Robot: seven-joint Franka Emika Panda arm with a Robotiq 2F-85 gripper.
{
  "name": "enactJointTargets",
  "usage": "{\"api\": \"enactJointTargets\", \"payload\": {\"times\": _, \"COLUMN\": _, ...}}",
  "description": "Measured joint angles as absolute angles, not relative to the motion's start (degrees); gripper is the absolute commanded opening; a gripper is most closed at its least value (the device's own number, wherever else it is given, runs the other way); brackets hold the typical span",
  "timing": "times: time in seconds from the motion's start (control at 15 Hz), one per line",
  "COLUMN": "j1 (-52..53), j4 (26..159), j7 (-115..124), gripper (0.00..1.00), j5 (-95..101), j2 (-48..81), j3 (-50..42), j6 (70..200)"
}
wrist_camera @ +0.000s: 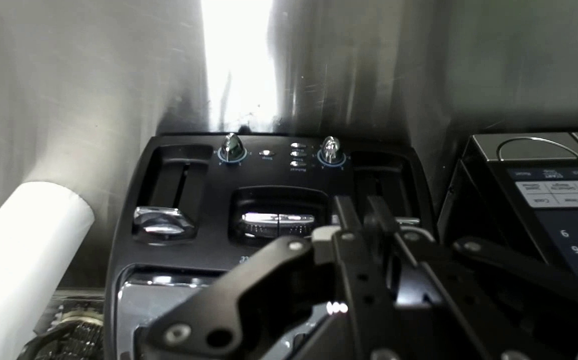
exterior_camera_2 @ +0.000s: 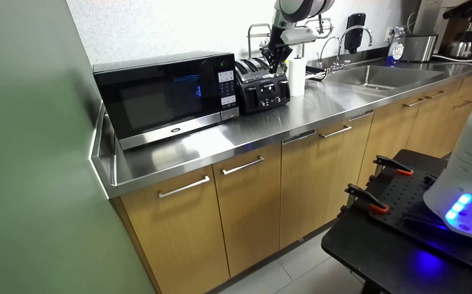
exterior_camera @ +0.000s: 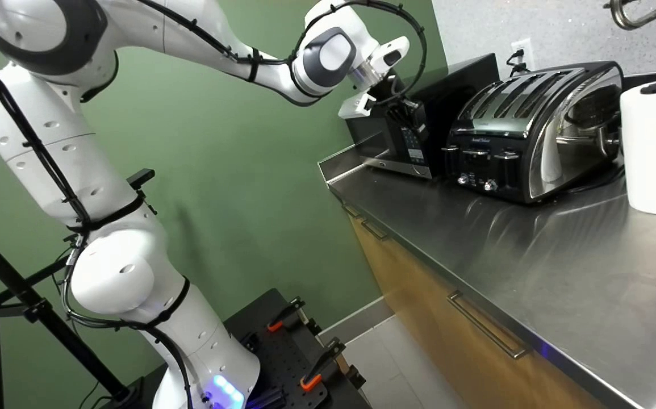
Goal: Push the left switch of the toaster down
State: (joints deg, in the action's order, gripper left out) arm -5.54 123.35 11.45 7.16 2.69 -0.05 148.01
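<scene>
The black and chrome toaster point(exterior_camera: 535, 133) stands on the steel counter beside the microwave, also in an exterior view point(exterior_camera_2: 265, 98) and in the wrist view point(wrist_camera: 208, 245). Its left switch, on the microwave side, shows as a chrome lever point(exterior_camera: 451, 149) at the upper end of its slot. In the wrist view this left switch point(wrist_camera: 409, 220) is partly hidden behind my fingers. My gripper point(wrist_camera: 362, 202) is empty, its fingers nearly together with a narrow gap, above and in front of that lever. I cannot tell whether they touch it. The gripper also shows in an exterior view point(exterior_camera_2: 275, 69).
The toaster's middle levers point(wrist_camera: 277, 220) and far lever point(wrist_camera: 163, 222) are beside my fingers. The microwave point(exterior_camera_2: 166, 94) stands close against the left side. A paper towel roll point(exterior_camera_2: 297, 77) stands on the toaster's other side. The steel counter point(exterior_camera: 538, 244) extends in front.
</scene>
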Motion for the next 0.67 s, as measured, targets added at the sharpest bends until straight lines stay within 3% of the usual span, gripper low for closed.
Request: {"api": "enactJointTargets", "payload": {"times": 0.67, "j1": -4.6, "j4": 119.1, "j7": 10.4, "gripper": 0.00, "j5": 5.3, "j2": 7.3, "j3": -0.9, "j6": 148.3}}
